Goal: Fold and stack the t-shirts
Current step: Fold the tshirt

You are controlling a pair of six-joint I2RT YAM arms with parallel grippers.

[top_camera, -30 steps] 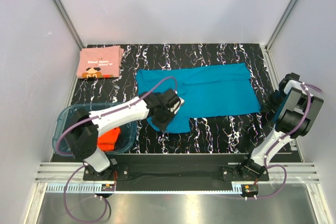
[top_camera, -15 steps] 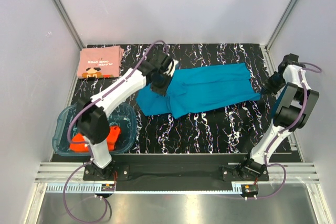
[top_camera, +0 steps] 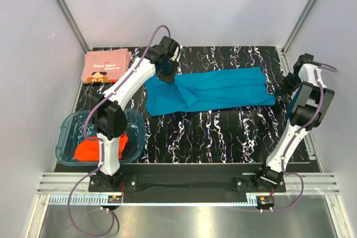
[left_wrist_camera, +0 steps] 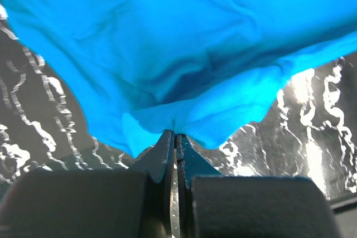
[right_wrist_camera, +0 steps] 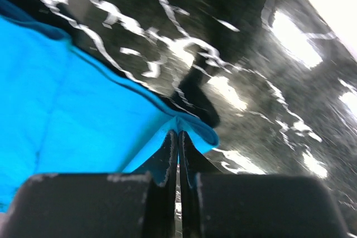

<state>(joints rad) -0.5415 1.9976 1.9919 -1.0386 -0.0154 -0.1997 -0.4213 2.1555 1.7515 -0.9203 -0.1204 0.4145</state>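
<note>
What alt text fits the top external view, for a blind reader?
The left claw and right claw grip opposite ends of a teal t-shirt spread over a black marbled table. A folded pink t-shirt lies far left; an orange t-shirt sits in a clear tub.

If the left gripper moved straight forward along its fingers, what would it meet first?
The teal t-shirt that the left gripper pinches; behind it probably the marbled table.

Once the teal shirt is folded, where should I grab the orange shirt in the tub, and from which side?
Probably pinch a raised fold near the middle of the orange shirt, coming straight down from above. It lies bunched inside the tub, whose walls would block a sideways approach.
</note>
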